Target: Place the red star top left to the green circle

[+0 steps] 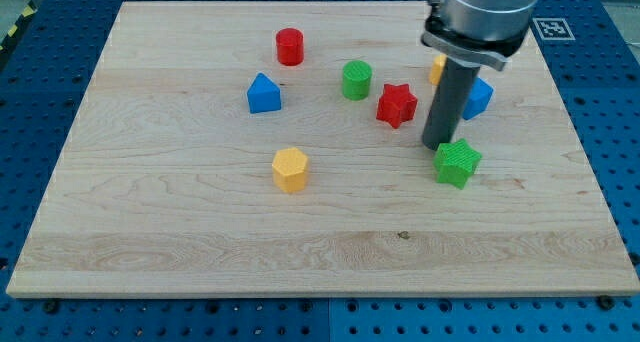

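The red star point(397, 104) lies on the wooden board point(200, 232), just to the lower right of the green circle point(357, 79). My tip point(434, 146) rests on the board to the right of and slightly below the red star, a short gap away from it. The tip sits right next to the upper left edge of a green star point(458, 163).
A red cylinder point(290, 46) stands at the top centre. A blue block point(264, 93) lies left of the green circle. A yellow hexagon point(290, 169) sits lower left. A blue block point(479, 97) and a yellow block point(437, 68) are partly hidden behind the rod.
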`<action>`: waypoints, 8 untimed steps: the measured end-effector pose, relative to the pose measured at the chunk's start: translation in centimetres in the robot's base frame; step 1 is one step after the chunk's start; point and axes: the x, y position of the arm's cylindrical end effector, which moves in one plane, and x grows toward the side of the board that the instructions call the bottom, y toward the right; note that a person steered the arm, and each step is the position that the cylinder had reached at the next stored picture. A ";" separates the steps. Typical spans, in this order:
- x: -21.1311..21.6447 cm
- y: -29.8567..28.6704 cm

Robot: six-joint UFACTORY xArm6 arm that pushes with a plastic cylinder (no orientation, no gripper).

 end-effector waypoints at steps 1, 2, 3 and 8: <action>-1.2 -3.0; -1.2 -3.3; -1.9 -5.1; -3.2 -6.5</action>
